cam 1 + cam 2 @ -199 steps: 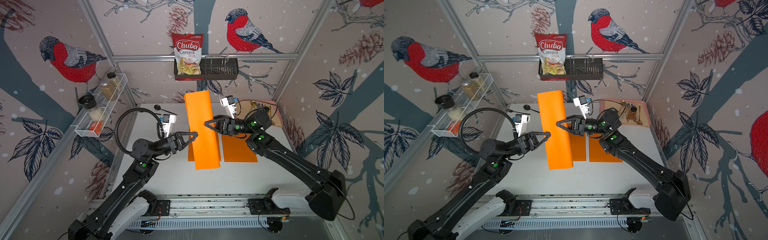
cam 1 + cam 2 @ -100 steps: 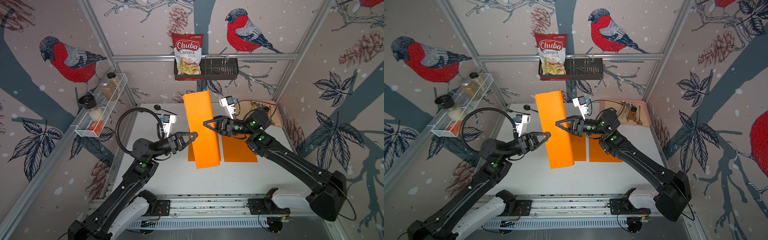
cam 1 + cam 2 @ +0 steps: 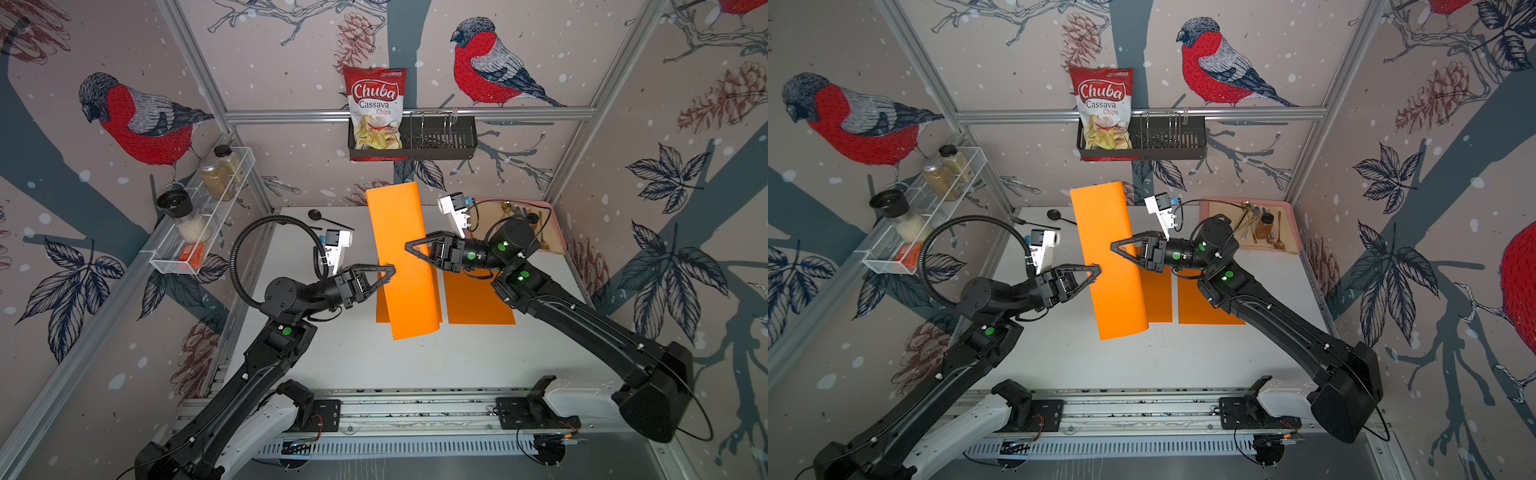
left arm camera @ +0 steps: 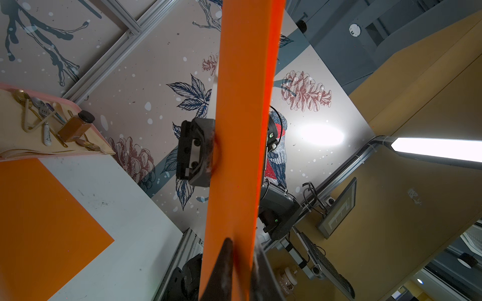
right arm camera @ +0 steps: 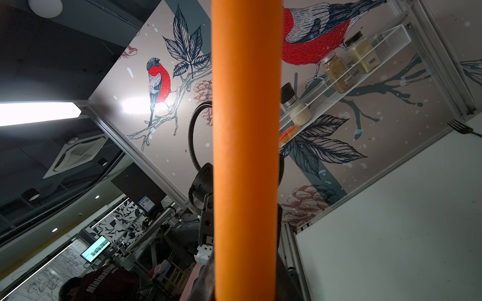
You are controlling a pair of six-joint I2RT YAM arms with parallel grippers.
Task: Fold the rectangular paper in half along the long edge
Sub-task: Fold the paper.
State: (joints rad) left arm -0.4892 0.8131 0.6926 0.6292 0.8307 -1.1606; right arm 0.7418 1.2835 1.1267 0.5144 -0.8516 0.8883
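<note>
Both jaw pairs are clamped on the orange paper (image 3: 399, 232), held bent over above the table (image 3: 374, 365), pinched by the left gripper (image 3: 392, 269) and squeezed by the right gripper (image 3: 408, 246).

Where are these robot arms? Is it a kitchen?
Probably a robot test booth dressed like a kitchen: bird wallpaper on a metal frame, a spice rack, a chips bag.

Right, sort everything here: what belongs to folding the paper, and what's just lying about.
Job in hand:
- held orange paper
- left fingers, pinching it
- right fingers, pinching it

Lying about:
- flat orange sheets
- chips bag
- spice rack
- pink tray
- black spoon
</note>
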